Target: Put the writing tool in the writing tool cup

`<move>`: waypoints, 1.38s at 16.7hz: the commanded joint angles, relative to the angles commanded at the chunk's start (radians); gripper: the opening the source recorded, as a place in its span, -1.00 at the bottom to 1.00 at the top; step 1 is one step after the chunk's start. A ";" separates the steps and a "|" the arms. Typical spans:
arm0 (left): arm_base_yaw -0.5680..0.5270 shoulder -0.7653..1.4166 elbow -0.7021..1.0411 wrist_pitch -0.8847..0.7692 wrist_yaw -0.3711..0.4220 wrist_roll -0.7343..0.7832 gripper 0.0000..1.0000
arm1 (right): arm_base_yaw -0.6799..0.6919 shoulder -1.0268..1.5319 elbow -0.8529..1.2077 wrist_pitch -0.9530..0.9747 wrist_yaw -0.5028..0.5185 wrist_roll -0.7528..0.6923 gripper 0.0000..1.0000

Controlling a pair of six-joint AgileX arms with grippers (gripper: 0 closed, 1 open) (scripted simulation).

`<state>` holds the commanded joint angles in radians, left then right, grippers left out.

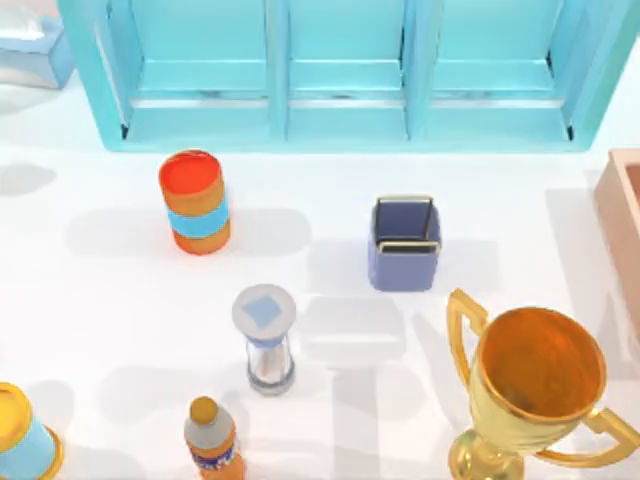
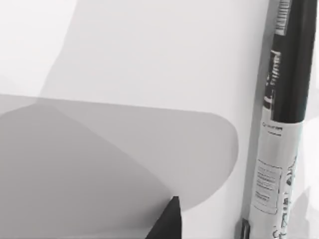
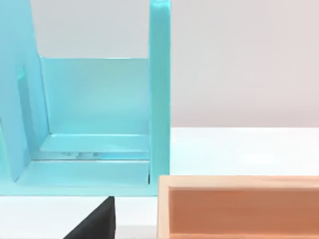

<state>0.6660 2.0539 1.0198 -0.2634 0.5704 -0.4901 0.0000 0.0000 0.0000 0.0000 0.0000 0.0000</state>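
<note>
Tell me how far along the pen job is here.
Nothing looks done: the blue cup stands without a pen. The pen lies on the table in the left wrist view, not gripped. Left: grasp it, carry it over, drop it in.

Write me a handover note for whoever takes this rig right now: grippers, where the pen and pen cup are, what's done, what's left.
Grippers: the left wrist view shows one dark fingertip over the white table; the right wrist view shows one dark fingertip near the teal shelf and wooden box. Whether either pair of jaws is open cannot be told.
Pen: lying on the table in the left wrist view, not held.
Pen cup: upright mid-table, nothing in it.
Done: nothing.
Left: grasp the pen, carry it over, drop it in the pen cup.
</note>
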 joint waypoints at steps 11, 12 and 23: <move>0.000 0.000 0.000 0.000 0.000 0.000 -0.51 | 0.000 0.000 0.000 0.000 0.000 0.000 1.00; 0.000 0.000 0.000 0.000 0.000 0.000 -0.66 | 0.000 0.000 0.000 0.000 0.000 0.000 1.00; 0.052 -0.084 0.016 -0.076 -0.018 0.030 -1.00 | 0.000 0.000 0.000 0.000 0.000 0.000 1.00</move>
<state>0.7181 1.9699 1.0354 -0.3393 0.5523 -0.4602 0.0000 0.0000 0.0000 0.0000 0.0000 0.0000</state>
